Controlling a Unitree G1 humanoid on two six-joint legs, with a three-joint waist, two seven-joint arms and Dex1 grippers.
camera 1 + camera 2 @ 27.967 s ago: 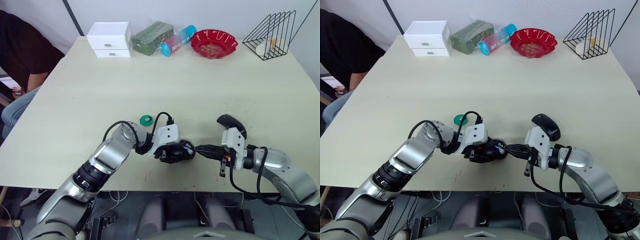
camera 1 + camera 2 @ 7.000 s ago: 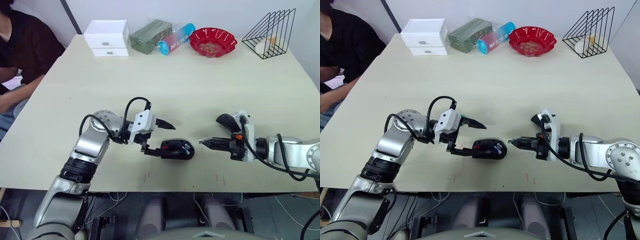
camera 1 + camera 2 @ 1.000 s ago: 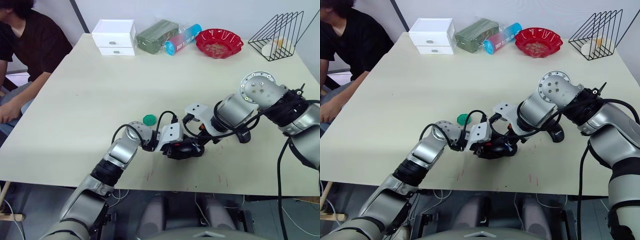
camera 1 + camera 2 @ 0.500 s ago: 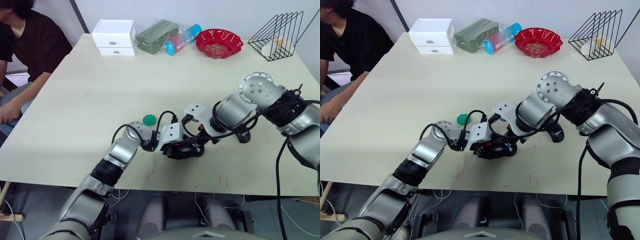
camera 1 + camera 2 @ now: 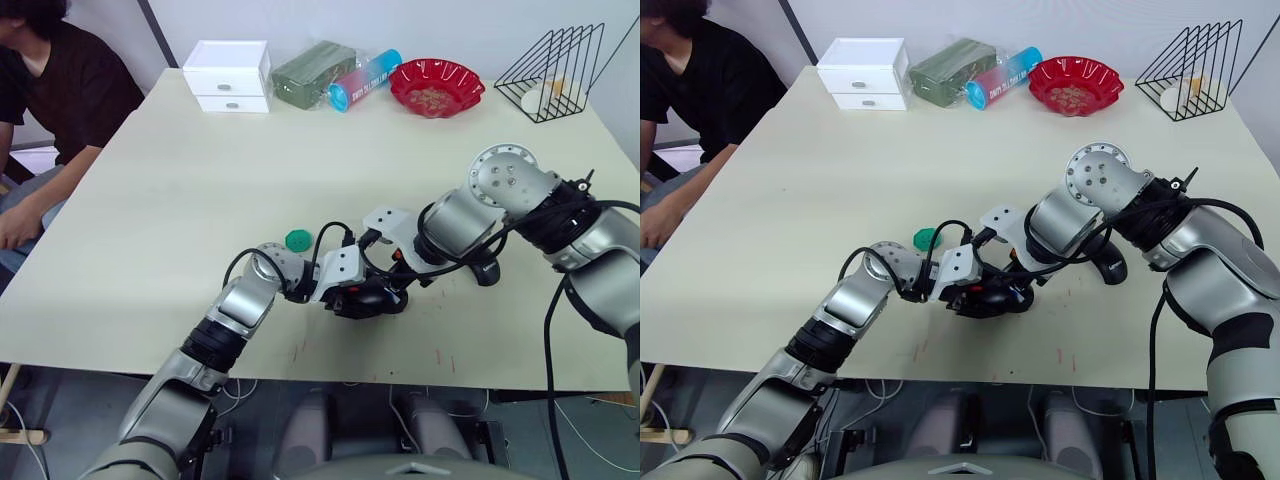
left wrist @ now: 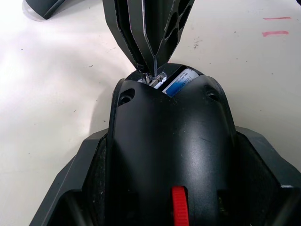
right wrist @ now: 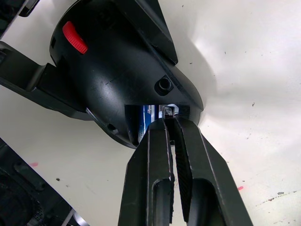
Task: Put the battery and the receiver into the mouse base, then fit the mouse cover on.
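Observation:
The mouse base (image 5: 366,296), black with a red scroll wheel (image 6: 179,210), sits near the table's front edge with my left gripper (image 5: 352,295) shut on its sides. In its open rear compartment lies the battery (image 6: 180,82), white and blue. My right gripper (image 7: 170,121) comes in from the right. It is shut on the receiver (image 6: 156,79), a tiny silvery piece, with its tips at the compartment's mouth beside the battery. The mouse cover (image 5: 487,270), a black shell with white lettering, lies on the table to the right, behind my right arm.
A small green dish (image 5: 297,239) lies just behind my left forearm. Along the far edge stand a white drawer box (image 5: 226,75), a green pack (image 5: 313,72), a blue-pink bottle (image 5: 365,78), a red bowl (image 5: 437,86) and a wire rack (image 5: 555,72). A person (image 5: 60,90) sits at the left.
My right arm has edged slightly to the left, its shut tips staying at the mouse base's rear opening. The left gripper and the mouse base have not moved.

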